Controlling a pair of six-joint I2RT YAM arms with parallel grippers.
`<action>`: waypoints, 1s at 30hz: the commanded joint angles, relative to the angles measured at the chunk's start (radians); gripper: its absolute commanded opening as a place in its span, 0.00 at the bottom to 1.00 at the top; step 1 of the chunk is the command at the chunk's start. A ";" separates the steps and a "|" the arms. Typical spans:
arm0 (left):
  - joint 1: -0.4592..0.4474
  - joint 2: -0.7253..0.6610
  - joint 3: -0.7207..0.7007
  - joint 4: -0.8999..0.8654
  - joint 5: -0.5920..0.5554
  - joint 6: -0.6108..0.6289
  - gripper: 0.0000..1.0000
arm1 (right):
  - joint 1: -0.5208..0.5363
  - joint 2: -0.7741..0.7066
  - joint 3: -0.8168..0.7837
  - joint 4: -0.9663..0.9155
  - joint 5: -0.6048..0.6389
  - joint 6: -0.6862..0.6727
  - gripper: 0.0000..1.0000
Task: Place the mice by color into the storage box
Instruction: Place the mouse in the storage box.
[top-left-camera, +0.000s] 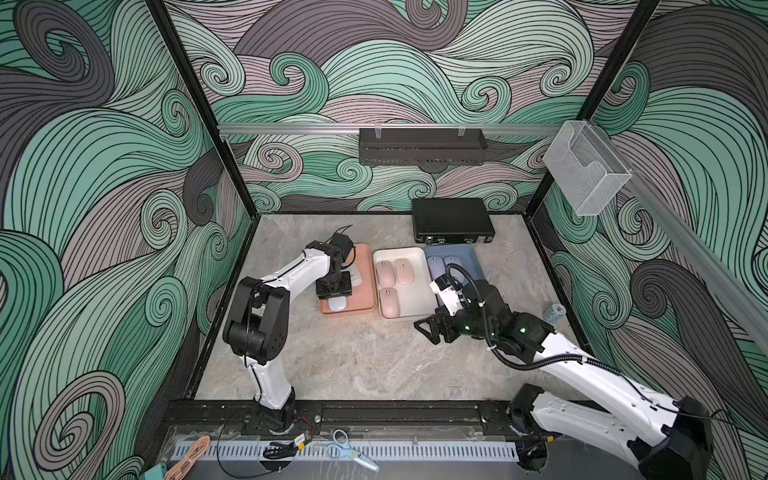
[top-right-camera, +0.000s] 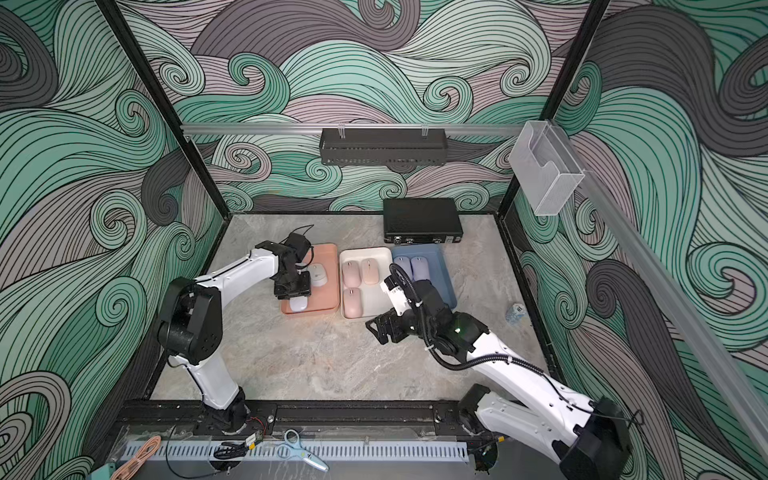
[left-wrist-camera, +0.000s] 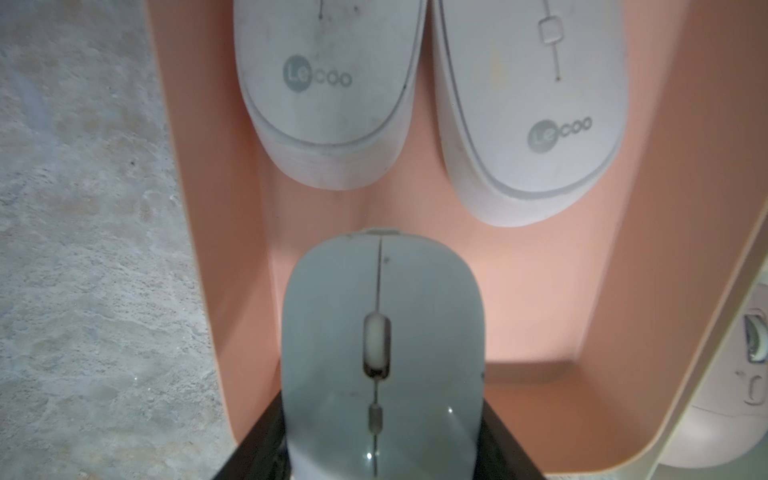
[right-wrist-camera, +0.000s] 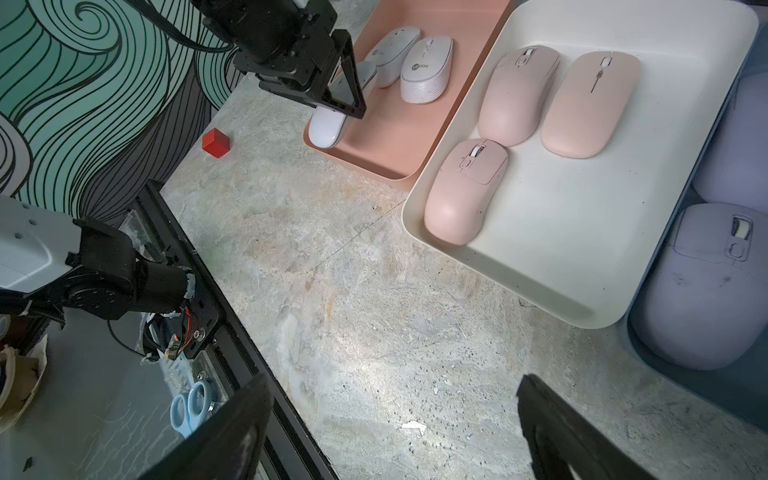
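The left gripper (top-left-camera: 333, 296) is clamped on a whitish grey oval plastic mouse (left-wrist-camera: 380, 353), one black finger on each long side of its shell, scroll wheel facing up. It holds the mouse at the near end of the salmon-pink rectangular plastic tray (top-left-camera: 366, 297), close to the tray's left wall. From the right wrist view the mouse seems to sit over the near corner, but I cannot tell whether its underside touches the tray.

Two more whitish grey mice, a ribbed-sided one (left-wrist-camera: 328, 95) and a second beside it (left-wrist-camera: 536, 124), lie side by side in the far half of the same tray, nearly touching each other.

Just beside this tray stands the cream-white rectangular tray (top-left-camera: 415, 299). It holds three pale pink mice: two next to each other at the far end (top-left-camera: 385, 273) (top-left-camera: 404, 271) and one nearer the front on the left (top-left-camera: 389, 302).

The slate-blue tray (top-left-camera: 453, 249) comes next on the right. Two lavender purple mice (top-left-camera: 435, 268) (top-left-camera: 452, 264) show at its far end in both top views, and a third lavender mouse (right-wrist-camera: 702, 286) lies nearer the front, seen only from the right wrist because the right arm covers it from above.

The right gripper (right-wrist-camera: 395, 399) hangs above the grey marbled tabletop (top-left-camera: 353, 361) in front of the cream tray, jaws spread wide with nothing between them
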 joint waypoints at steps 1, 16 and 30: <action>0.021 0.045 0.027 -0.024 0.027 0.024 0.43 | -0.003 -0.006 0.004 -0.020 0.023 -0.001 0.91; 0.065 0.178 0.108 -0.095 -0.043 0.082 0.49 | -0.004 -0.014 -0.010 -0.021 0.033 0.004 0.91; 0.065 0.137 0.167 -0.149 0.007 0.097 0.65 | -0.004 -0.022 -0.007 -0.031 0.028 0.004 0.92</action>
